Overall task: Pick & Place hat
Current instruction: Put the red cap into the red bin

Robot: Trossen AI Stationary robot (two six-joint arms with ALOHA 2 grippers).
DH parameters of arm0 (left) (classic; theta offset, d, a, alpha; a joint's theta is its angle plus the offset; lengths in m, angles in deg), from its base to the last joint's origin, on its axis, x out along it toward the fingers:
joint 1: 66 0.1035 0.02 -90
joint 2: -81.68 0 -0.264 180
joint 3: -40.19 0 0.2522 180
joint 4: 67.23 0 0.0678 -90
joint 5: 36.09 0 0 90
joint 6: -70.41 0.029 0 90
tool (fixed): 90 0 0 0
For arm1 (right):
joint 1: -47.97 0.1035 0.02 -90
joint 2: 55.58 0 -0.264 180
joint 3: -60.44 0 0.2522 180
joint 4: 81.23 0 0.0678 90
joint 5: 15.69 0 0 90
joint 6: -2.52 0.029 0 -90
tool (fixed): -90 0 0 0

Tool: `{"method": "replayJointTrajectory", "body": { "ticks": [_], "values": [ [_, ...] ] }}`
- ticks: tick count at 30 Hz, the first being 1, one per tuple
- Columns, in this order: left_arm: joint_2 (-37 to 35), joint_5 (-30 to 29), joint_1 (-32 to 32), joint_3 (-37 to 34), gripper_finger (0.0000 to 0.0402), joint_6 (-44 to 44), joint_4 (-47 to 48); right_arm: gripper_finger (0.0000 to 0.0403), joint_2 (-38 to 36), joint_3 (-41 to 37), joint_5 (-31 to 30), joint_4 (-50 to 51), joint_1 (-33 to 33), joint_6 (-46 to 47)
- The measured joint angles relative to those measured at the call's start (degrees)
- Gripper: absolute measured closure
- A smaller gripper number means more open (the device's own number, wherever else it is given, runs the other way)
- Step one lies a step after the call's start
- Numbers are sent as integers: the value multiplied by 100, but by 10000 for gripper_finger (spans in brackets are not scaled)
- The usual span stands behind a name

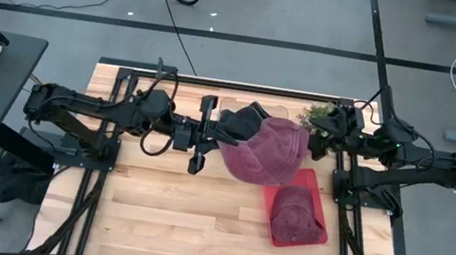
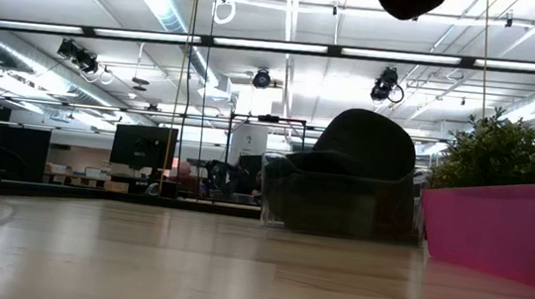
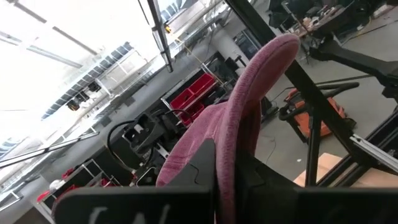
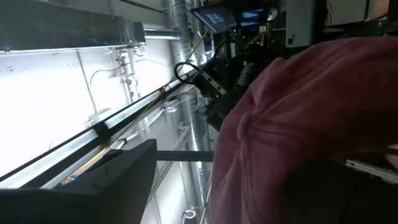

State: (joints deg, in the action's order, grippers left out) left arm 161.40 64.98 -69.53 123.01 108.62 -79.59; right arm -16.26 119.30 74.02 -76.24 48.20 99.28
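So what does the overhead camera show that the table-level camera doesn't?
Only the high view shows the left hand shut on the maroon cap, held above the table, the right hand open beside it, and a second maroon cap lying in the pink bin. Only the low view shows the room's ceiling lights behind. Both share the wooden table, the pink bin and the green plant.

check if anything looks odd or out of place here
Nothing looks damaged or spilled. The left gripper holds a maroon hat in the air above the table; another hat lies in the pink tray.
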Motion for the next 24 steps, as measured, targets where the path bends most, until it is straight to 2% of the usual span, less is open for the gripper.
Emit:
{"method": "replayJointTrajectory", "body": {
  "ticks": [8, 13, 18, 24],
  "values": [
    [0, 33, 0, 0, 390, 0, 39, 82, 560, -2, 430, -459, -4, 138],
    [0, 24, -26, 0, 390, 2, 66, 110, 772, -2, 438, -545, -37, 29],
    [0, -75, -26, 0, 390, 4, 281, 180, 783, -2, 420, -571, -96, -136],
    [0, -93, -26, 0, 390, 7, 320, 325, 744, -2, 422, -672, -96, -528]
  ]
}}
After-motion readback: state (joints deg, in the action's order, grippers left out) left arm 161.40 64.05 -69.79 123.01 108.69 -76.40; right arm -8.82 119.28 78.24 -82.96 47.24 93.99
